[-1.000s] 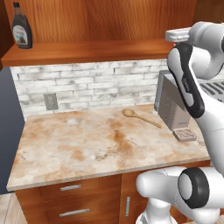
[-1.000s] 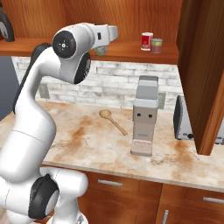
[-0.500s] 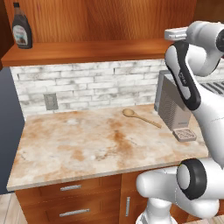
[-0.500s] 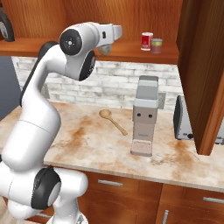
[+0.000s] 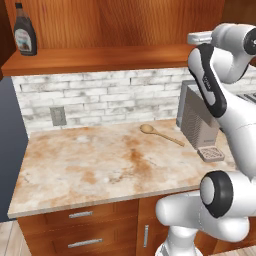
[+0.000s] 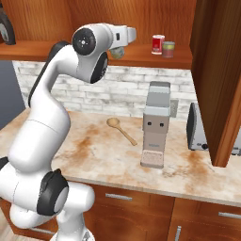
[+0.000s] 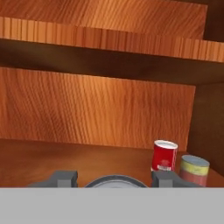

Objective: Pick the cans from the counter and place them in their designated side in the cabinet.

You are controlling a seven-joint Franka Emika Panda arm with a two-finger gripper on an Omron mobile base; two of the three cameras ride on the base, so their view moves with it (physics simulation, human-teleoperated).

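Gripper is clamped on an olive-grey can; in hand view its silver lid rim sits between the two dark fingertips, can axis upright. In right base view the can hangs at the end of the arm, just above the front of the cabinet shelf.

Key relation: the red can w/ white band already stands on the shelf, to the right of the held can and deeper in, toward the cabinet's right wall. A pale green-and-pink can stands just beside it, further right. So the drop spot, as I judge it, is forward and right, near the red can but short of touching it. Only one arm, so no choice of hand.

Materials: cans are small smooth metal cylinders, rigid, prob. easy to tip if nudged. Shelf is a flat grained wood plank, reddish-brown, same wood on the back panel. Counter is beige mottled stone w/ a wooden spoon lying on it; no cans left there.
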